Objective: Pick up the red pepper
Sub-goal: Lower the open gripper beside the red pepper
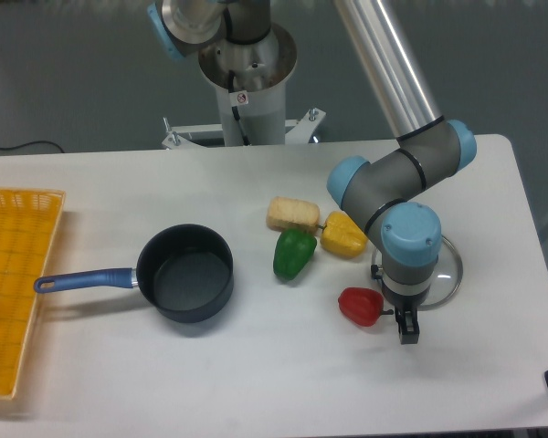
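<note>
The red pepper (359,306) lies on the white table (256,383), right of centre and towards the front. It is small and glossy. My gripper (396,321) points down just to the pepper's right, close to the table. One dark finger (408,328) shows clear of the pepper on the right. The other finger is partly hidden. The jaws stand apart, and the pepper is beside them, not between them.
A green pepper (294,253), a yellow pepper (344,235) and a pale yellow block (292,214) lie behind the red pepper. A dark pot (184,272) with a blue handle stands to the left. An orange basket (14,292) is at the far left. A clear glass lid (446,265) lies under the wrist.
</note>
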You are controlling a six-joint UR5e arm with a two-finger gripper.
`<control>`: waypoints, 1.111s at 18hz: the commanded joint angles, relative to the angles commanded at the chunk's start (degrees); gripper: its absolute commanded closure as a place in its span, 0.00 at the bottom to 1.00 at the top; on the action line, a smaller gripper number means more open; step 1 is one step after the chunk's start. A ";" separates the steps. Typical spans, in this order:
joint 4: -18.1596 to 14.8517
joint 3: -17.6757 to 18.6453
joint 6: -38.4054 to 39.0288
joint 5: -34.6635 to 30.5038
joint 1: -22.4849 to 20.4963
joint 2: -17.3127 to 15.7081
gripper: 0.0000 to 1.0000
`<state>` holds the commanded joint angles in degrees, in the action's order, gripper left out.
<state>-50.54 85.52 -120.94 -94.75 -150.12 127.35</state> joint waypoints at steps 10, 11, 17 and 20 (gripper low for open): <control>-0.09 0.26 2.46 -0.09 0.18 0.09 0.40; -0.09 0.26 2.81 -0.09 0.26 0.09 0.41; 0.62 0.18 4.75 -0.09 1.05 0.18 0.46; 0.62 0.18 4.84 -0.09 1.06 0.18 0.47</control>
<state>-49.92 85.69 -116.10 -94.83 -149.06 127.53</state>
